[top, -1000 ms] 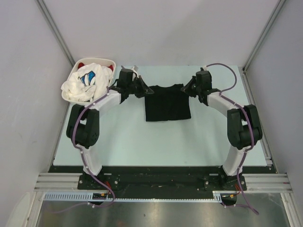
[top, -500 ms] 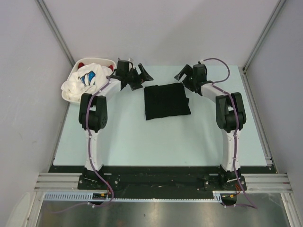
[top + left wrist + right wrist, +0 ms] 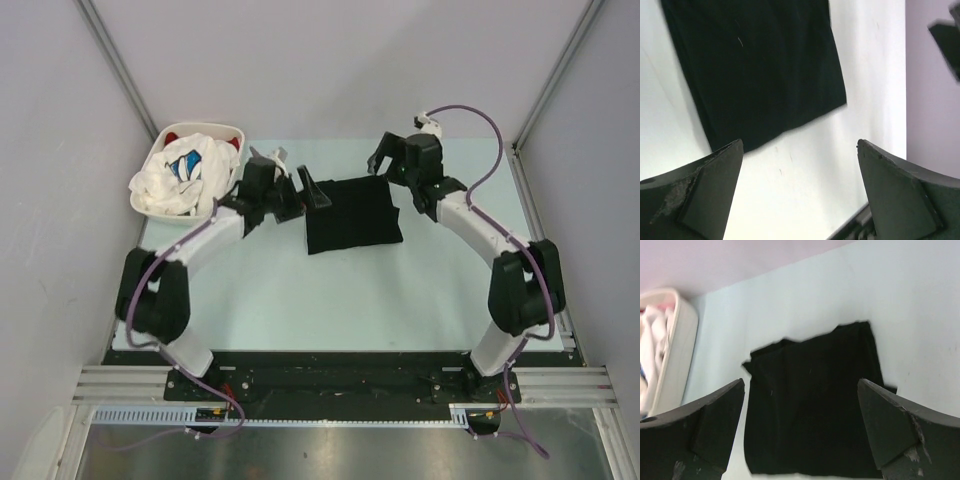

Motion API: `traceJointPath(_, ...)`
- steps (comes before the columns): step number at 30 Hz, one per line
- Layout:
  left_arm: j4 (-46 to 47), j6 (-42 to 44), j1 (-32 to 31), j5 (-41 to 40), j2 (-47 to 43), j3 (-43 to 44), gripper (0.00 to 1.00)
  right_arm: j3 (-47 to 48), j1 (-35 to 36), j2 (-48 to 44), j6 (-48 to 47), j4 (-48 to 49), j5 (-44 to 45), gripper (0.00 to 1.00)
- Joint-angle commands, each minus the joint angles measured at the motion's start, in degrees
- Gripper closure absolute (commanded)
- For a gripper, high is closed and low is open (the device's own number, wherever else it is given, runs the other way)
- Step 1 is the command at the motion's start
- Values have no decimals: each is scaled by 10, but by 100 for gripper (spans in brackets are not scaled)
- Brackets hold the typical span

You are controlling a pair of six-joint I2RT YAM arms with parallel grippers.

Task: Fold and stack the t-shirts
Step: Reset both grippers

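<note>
- Two releases since a second ago: left gripper (image 3: 300,194) and right gripper (image 3: 387,164) off the far corners, jaws wide, empty.
- Black t-shirt (image 3: 353,213) folded to a rough square, flat on table (image 3: 300,290) between them; reads as fold done, stacking next.
- Shirt's left edge just beside left gripper; open room toward near side; basket (image 3: 200,124) with white t-shirt (image 3: 165,185) well left.

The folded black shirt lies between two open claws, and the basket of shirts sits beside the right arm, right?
No: the top view shows the basket beside the left arm. The black shirt does lie folded between the open left gripper and right gripper.
</note>
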Motion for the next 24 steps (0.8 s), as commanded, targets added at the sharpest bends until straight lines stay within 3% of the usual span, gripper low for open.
traceJointPath(1,48,-19,-58,-35,-151,-145,0,-73,49,-77,-76,-85,53,0)
traceJointPath(7,93,-66,-163,-95,-304,-334,0,-200,140,-222,-75,-106,119,0)
traceJointPath(10,75,-97,-219,-165,-402,-406,0,-221,206,-290,-54,-151,204,0)
traceJointPath(14,-13,-100,-266,-255,-521,-433,0,-245,297,-350,-51,-198,295,0)
traceJointPath(18,-75,-100,-271,-273,-645,-467,0,-265,387,-395,-15,-252,372,0)
traceJointPath(24,-139,-97,-271,-292,-734,-474,0,-278,432,-427,-5,-298,429,0)
